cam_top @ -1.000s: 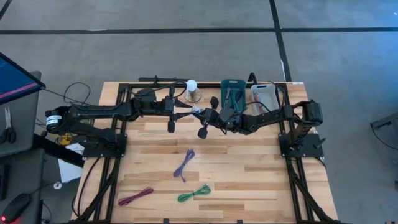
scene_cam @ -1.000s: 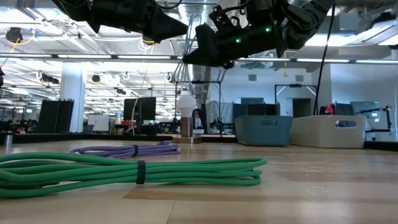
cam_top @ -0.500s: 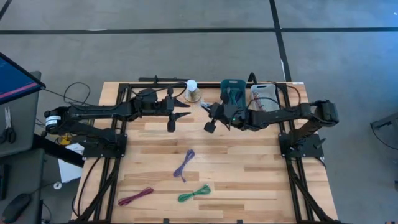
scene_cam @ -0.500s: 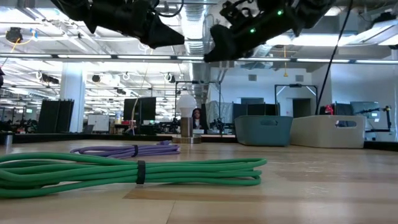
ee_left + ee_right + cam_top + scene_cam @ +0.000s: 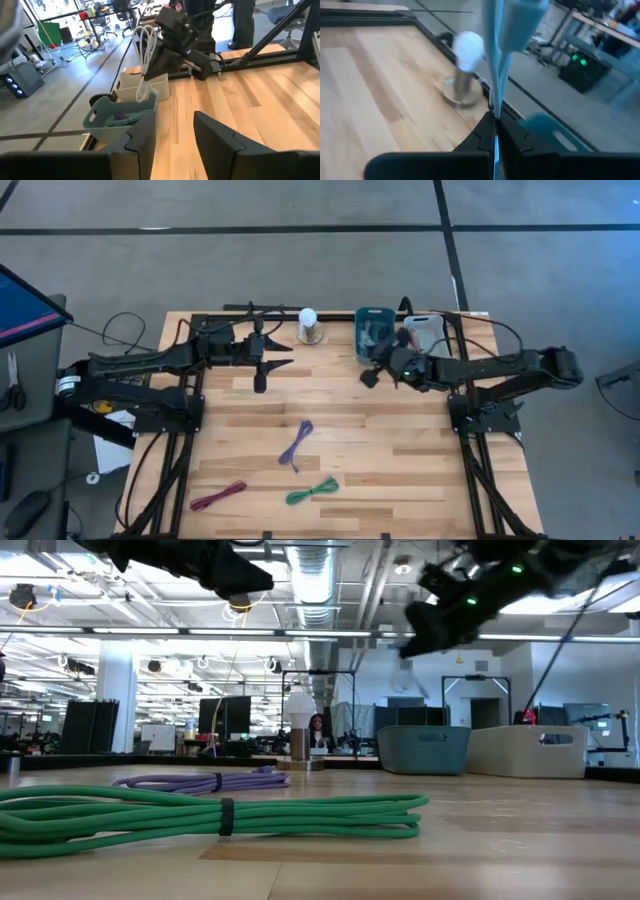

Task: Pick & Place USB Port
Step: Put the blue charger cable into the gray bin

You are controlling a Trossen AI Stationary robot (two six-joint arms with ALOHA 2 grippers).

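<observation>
Worktop (image 5: 400,450) mid-span bare. Right end effector (image 5: 383,356) clamped on white cable (image 5: 145,55) above teal bin (image 5: 372,330), rear edge. Left end effector (image 5: 284,356) apart, empty.

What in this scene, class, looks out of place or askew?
Nothing is spilled or damaged. The one oddity: a white cable dangles in loops from the right gripper above the bins, not yet dropped in. Three bundled cables lie tidy on the table.
</observation>
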